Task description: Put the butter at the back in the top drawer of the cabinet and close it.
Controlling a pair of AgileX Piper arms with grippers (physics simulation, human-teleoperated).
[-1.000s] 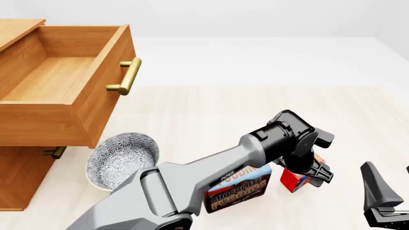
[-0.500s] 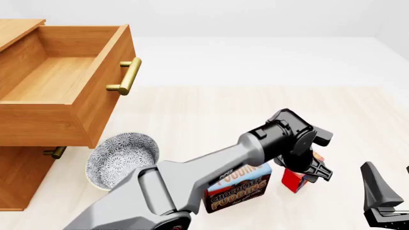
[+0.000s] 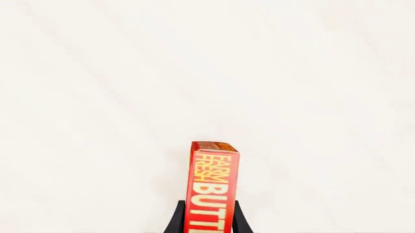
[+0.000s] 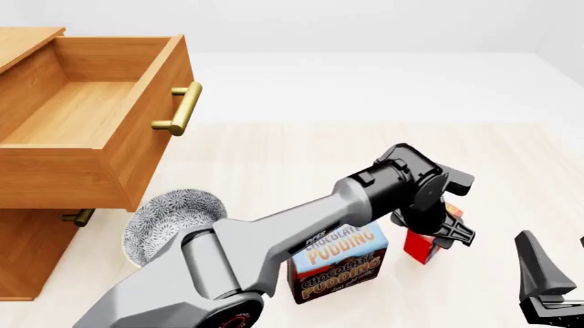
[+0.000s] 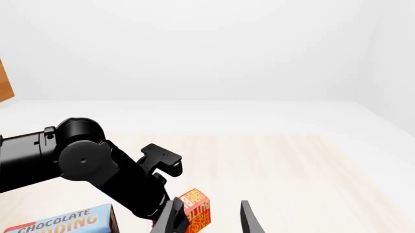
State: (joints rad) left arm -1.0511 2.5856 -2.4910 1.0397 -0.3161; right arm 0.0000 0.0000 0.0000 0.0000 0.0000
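The butter (image 4: 419, 249) is a small red box lying flat right of the pudding box, near the table's front. My left gripper (image 4: 444, 234) comes down on it from above. In the left wrist view both black fingers press the sides of the butter (image 3: 213, 187), so the left gripper (image 3: 207, 218) is shut on it. The cabinet (image 4: 26, 249) stands at the far left with its top drawer (image 4: 153, 154) pulled fully out and nothing visible inside. My right gripper (image 4: 546, 287) waits open at the front right, with the butter (image 5: 194, 209) just ahead of its fingers.
A blue-and-brown chocolate pudding box (image 4: 340, 263) stands just left of the butter, under the left arm. A patterned grey bowl (image 4: 174, 225) sits below the open drawer's brass handle (image 4: 182, 109). A lower drawer's handle (image 4: 78, 217) shows under it.
My left wrist has risen slightly and drawn a little back, and the butter has come up with it. More of the pudding box's top now shows. The right gripper has stayed still.
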